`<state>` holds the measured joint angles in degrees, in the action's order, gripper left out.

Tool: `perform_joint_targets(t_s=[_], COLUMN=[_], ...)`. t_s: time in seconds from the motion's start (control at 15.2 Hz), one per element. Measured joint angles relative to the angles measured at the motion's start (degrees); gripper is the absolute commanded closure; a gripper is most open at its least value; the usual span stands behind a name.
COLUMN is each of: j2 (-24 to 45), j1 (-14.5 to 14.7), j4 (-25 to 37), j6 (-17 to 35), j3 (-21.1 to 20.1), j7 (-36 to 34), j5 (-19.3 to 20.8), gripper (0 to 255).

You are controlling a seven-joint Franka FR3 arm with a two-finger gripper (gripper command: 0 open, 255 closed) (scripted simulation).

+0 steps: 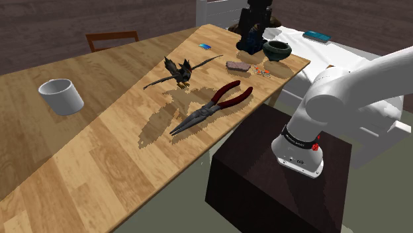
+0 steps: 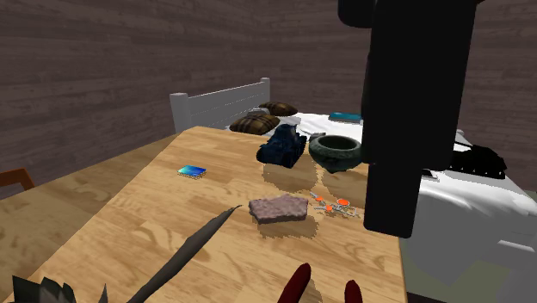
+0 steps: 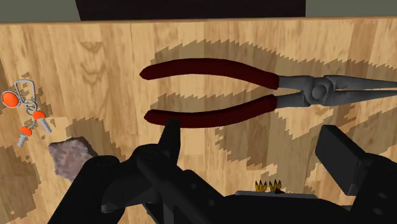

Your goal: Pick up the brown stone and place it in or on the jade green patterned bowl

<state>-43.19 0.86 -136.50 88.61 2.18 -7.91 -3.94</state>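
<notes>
At the shoulder view's far right table end, we see the brown stone [image 1: 237, 65] near the bowl [image 1: 276, 49]; our gripper [image 3: 251, 137] gapes empty, with the stone outside its fingers.

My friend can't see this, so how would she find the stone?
Look at the wooden table's end nearest the white bed, where a dark green bowl sits. Between that bowl and the red-handled pliers lies the stone, beside tiny orange keys: a flat, rough, pinkish-brown slab.
</notes>
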Motion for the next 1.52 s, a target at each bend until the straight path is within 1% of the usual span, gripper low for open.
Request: perform_joint_targets(t_s=[0.07,0.2,0.33,0.59,0.79,1.06,1.32,1.52], j2=[0.0,0.7,1.31,5.6,9.69,16.75,23.75,30.1], j1=[0.0,-0.01,-0.21,-0.21,-0.2,-0.02,0.28,0.65], j4=[0.0,-0.78,-1.88,-3.21,-3.57,-2.01,-0.11,2.39], j6=[0.0,1.11,2.34,7.14,11.27,16.61,21.76,25.65], j3=[0.0,1.27,3.47,7.75,11.0,15.27,18.89,21.26], j7=[0.0,2.59,6.82,15.43,21.9,30.53,38.94,45.31], j5=[0.0,1.26,3.37,7.33,10.04,12.8,14.39,14.47], gripper=[0,0,0,0,0,0,0,0])
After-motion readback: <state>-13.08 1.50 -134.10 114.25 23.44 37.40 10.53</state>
